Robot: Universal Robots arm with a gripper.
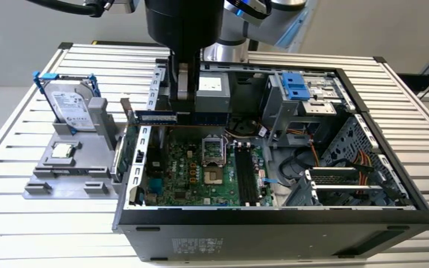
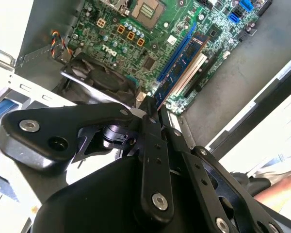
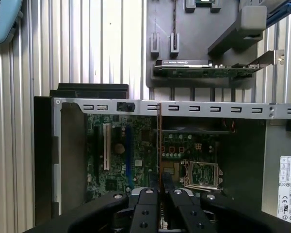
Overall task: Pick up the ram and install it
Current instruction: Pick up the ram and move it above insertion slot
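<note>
Slatted aluminium worktop (image 1: pixel 43 234) carries everything. Black open-sided desktop computer case (image 1: pixel 274 223) lies flat on it and takes up the centre and the exterior view's right.

Black robot arm (image 1: pixel 185 22) comes down from the far side over the far-left corner of the case.

Green motherboard (image 1: pixel 185 173) sits on the case floor, left half in the exterior view. Its square metal processor socket (image 1: pixel 213 159) is near the middle. Both wrist views look down on the board (image 2: pixel 136 29) (image 3: pixel 136 165).

Grey moulded parts fixture (image 1: pixel 58 178) sits on the worktop just beside the case, at the exterior view's left. The first wrist view shows it (image 3: pixel 194 39) beyond the case's silver slotted wall.

Silver hard drive in a blue bracket (image 1: pixel 71 109) stands upright at the far end of the fixture.

Wide green expansion card with a metal bracket (image 3: pixel 203 72) stands on edge in the fixture, on the side next to the case.

Tool (image 1: pixel 185 111) (image 3: pixel 160 187) is clenched on the ram (image 1: pixel 157 117), a long, thin blue-green circuit-board stick with small black chips. The stick is gripped around mid-length, with its ends sticking out on either side of the fingers. In the exterior view it lies level, in the air above the far edge of the motherboard, near the case's left wall. It isn't seated in any slot. The first wrist view shows it edge-on (image 3: pixel 159 141) as a thin line running out from between the fingertips.

Small square silver processor chip (image 1: pixel 64 149) lies flat on the fixture, just near of the hard drive.
</note>
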